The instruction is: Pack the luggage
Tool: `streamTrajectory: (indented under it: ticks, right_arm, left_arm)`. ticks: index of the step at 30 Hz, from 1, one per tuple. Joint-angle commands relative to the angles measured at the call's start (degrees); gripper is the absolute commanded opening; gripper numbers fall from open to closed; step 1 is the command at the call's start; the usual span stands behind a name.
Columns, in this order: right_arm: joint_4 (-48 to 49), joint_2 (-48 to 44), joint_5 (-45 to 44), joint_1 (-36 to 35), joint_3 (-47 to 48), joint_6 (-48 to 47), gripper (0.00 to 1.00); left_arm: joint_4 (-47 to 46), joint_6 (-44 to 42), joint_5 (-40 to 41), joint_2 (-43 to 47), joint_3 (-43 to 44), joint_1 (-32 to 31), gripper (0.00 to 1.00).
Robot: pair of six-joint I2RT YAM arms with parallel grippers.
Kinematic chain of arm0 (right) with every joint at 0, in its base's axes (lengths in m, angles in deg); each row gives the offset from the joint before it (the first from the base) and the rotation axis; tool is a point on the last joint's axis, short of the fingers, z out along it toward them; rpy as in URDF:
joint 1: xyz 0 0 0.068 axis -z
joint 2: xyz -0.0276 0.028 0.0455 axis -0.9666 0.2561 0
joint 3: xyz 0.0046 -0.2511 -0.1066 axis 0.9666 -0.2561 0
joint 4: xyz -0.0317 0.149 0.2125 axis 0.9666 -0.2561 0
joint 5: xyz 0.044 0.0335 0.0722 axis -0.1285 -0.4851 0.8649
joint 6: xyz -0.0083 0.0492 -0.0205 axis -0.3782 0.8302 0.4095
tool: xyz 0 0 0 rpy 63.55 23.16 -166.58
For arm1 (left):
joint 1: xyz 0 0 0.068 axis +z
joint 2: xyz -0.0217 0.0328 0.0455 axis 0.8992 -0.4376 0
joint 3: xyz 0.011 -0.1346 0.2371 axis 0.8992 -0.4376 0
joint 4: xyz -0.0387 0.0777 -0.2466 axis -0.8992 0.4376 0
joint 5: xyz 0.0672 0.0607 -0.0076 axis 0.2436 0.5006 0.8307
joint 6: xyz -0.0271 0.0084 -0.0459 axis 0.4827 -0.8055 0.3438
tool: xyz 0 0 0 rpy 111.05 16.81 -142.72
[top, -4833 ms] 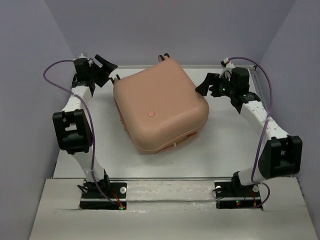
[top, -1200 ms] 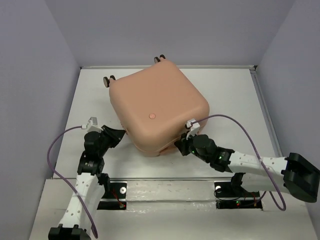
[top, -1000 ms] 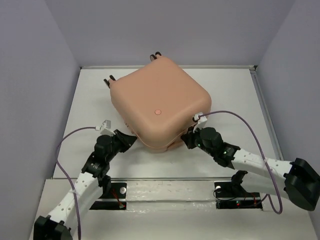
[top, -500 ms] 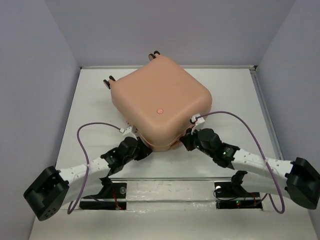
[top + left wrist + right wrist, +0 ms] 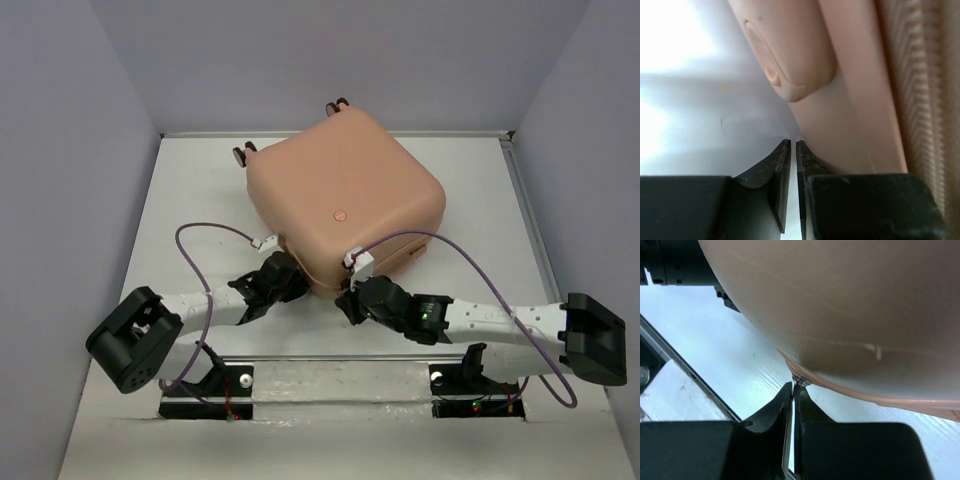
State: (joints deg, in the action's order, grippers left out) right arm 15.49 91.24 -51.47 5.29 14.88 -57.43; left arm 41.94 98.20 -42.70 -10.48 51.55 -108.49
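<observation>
Luggage, a large peach-pink hard-shell suitcase [image 5: 345,205], lies closed against the clenched left gripper [image 5: 793,145] and right gripper [image 5: 792,387], a small metal zipper pull [image 5: 801,381] touching the right's tips. Unzipping seems the step; next, pinch that pull.

Couldn't read any text, brand or number anywhere; the little round mark [image 5: 338,214] on the luggage [image 5: 350,170] was too small to make out.

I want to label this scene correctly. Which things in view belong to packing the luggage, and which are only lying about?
Belong to the job:
- luggage, closed, lying flat
- left hand and right hand, both at its near edge

Only there:
- table
- purple cables on the arms
</observation>
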Motion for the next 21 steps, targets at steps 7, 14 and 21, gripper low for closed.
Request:
streamTrajectory:
  ticks: [7, 14, 21]
  right_arm:
    - [15.1, 4.3, -10.1, -5.5, 2.4, 11.2, 0.07]
    - [14.5, 1.8, -10.1, -5.5, -1.6, 11.3, 0.07]
    - [13.2, 0.4, -10.5, -5.5, -2.7, 10.5, 0.07]
  left_arm:
    - [-15.2, -6.4, -3.1, 5.2, 8.6, 1.8, 0.57]
    - [9.4, -16.7, -16.4, 18.2, 9.8, 22.5, 0.97]
    - [3.8, -10.3, -25.3, 15.2, 18.4, 35.7, 0.93]
